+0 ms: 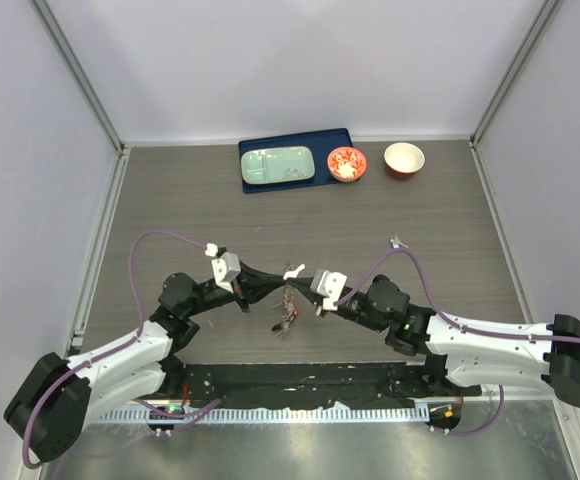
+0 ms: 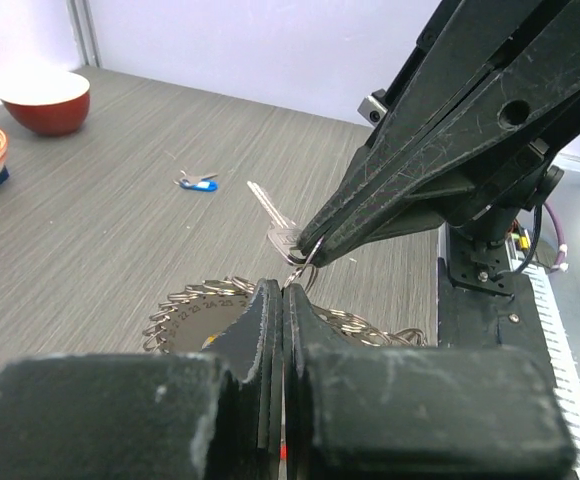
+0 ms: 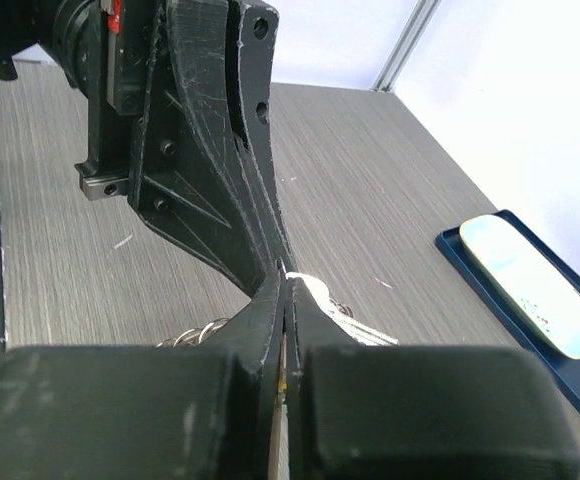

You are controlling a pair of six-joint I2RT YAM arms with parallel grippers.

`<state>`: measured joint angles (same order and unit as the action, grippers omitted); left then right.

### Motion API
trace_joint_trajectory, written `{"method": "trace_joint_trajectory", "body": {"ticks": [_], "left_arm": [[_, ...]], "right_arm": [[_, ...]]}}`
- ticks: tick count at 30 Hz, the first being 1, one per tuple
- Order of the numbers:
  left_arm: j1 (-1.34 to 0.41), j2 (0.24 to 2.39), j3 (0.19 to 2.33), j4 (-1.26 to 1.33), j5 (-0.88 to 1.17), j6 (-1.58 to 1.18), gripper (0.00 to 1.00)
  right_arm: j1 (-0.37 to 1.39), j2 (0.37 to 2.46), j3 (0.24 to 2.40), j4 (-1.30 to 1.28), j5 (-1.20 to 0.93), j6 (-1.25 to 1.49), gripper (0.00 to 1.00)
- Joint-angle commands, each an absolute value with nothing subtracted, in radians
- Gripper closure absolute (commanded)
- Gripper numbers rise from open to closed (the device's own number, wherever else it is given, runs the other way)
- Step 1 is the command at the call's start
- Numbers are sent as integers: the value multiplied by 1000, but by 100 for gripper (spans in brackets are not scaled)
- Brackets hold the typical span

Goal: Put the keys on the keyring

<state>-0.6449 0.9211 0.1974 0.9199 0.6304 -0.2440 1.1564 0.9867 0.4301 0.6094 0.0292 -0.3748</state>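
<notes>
1. Pale walls enclose a grey wood-grain bench (image 1: 170, 200).
2. At 12 o'clock on it, a navy tray (image 1: 270, 147) holds a pale green plate (image 1: 278, 165). A patterned bowl (image 1: 347, 163) and a red bowl (image 1: 404, 159) stand beside it.
3. The keyring (image 2: 192, 308), silvery with a jagged gear-like rim, sits just under the tool tips, near 6 o'clock from bench centre.
4. The right tool (image 3: 285, 285) is pressed together, pinching a silver key (image 2: 273, 218) by its head.
5. The left tool (image 2: 282, 290) is pressed together too; what it nips, I cannot tell.
6. A blue-headed key (image 2: 199, 182) lies apart toward 2 o'clock.
</notes>
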Motion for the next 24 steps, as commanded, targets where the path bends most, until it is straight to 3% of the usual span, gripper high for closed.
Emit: {"method": "trace_joint_trajectory", "body": {"ticks": [1, 7, 13, 17, 24], "left_arm": [[-652, 847, 222, 1013, 598, -256, 100], [-652, 747, 258, 761, 545, -155, 100], [-658, 715, 305, 580, 522, -98, 100], [-670, 735, 345, 473, 509, -89, 100], [-696, 753, 417, 356, 485, -81, 100]], "right_arm": [[1161, 989, 420, 637, 49, -311, 89], [1161, 919, 529, 344, 66, -272, 63], [1161, 853, 678, 39, 98, -249, 51], [1161, 867, 791, -144, 97, -264, 50], [1161, 974, 867, -187, 78, -333, 54]]}}
